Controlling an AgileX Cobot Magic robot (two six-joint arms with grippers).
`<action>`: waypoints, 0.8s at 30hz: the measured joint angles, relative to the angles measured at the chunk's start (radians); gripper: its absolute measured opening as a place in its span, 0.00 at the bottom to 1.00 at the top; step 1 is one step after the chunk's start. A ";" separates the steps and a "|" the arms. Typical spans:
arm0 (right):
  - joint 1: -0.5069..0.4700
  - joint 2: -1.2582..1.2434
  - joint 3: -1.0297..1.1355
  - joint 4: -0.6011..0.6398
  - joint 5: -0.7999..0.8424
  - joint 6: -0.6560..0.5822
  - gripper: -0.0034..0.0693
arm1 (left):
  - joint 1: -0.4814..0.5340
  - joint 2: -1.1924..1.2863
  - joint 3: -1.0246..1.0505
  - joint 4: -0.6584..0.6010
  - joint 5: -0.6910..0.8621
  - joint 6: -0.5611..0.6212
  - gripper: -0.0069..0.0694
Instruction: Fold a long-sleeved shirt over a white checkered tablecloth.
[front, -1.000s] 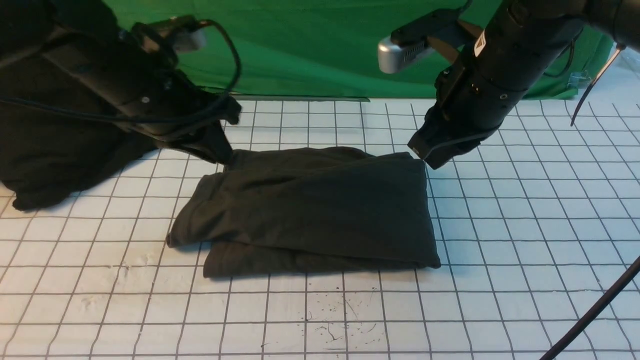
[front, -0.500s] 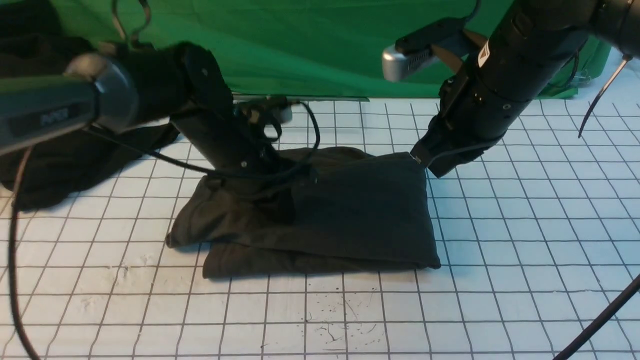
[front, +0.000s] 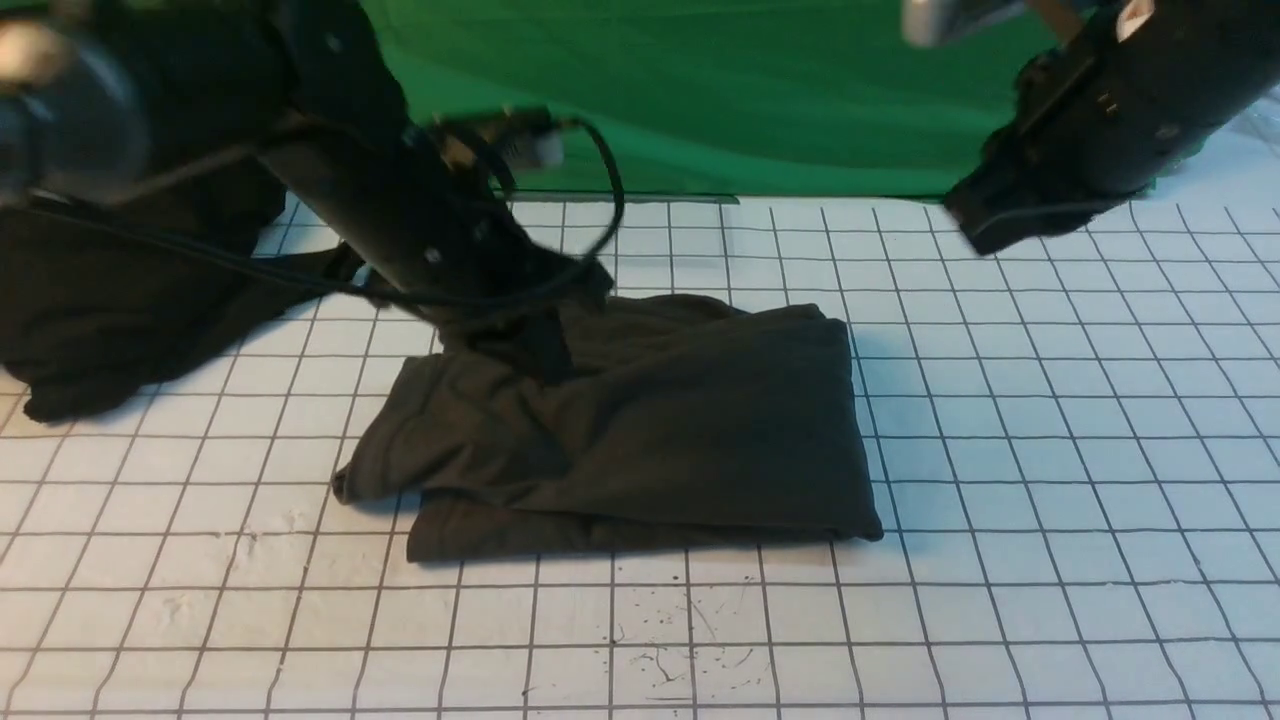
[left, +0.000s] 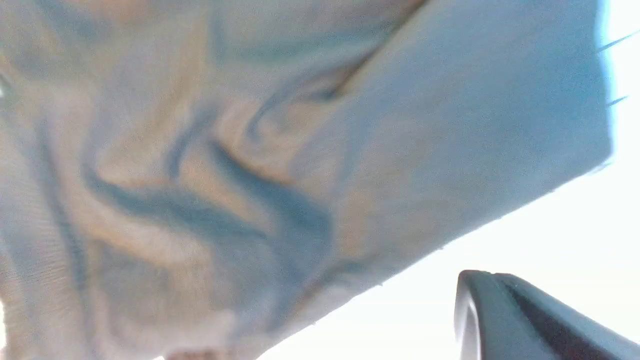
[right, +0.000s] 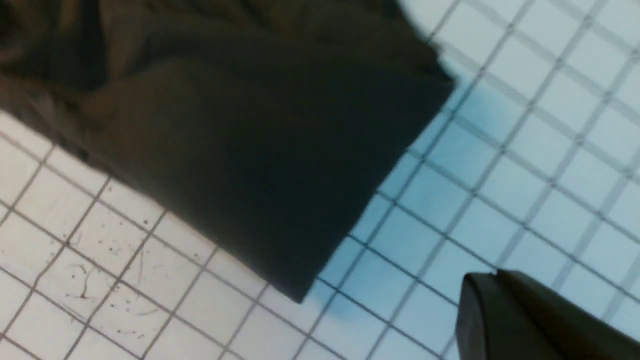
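The long-sleeved shirt (front: 650, 430) lies folded into a dark olive block in the middle of the white checkered tablecloth (front: 1050, 450). Its top layer is rumpled on the left. My left gripper (front: 545, 355) hangs over the shirt's far left part, jaws shut. In the left wrist view the wrinkled shirt (left: 250, 150) fills the frame, and the left gripper (left: 493, 272) shows against bright cloth with nothing between its fingers. My right gripper (front: 975, 235) is raised beyond the shirt's far right corner, shut and empty. The right wrist view shows that gripper (right: 495, 271) over the tablecloth (right: 500, 165) beside the shirt (right: 250, 150).
A blacker heap of garments (front: 110, 300) lies at the far left of the table. A green fabric backdrop (front: 700, 100) closes off the far edge. Scuff marks (front: 670, 650) dot the cloth near the front.
My left arm swung in from the far left over the shirt, its jaws closing, and the shirt's top layer is now rumpled. My right gripper rose up and right, away from the shirt's corner.
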 joint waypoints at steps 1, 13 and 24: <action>-0.018 -0.044 0.002 0.000 0.000 0.001 0.06 | 0.000 -0.055 0.000 0.007 0.009 0.000 0.09; -0.087 -0.805 0.459 0.001 -0.611 0.046 0.06 | 0.000 -0.880 0.259 0.023 -0.046 -0.036 0.09; -0.087 -1.395 1.204 0.002 -1.402 0.051 0.11 | 0.000 -1.593 0.859 0.038 -0.351 -0.203 0.09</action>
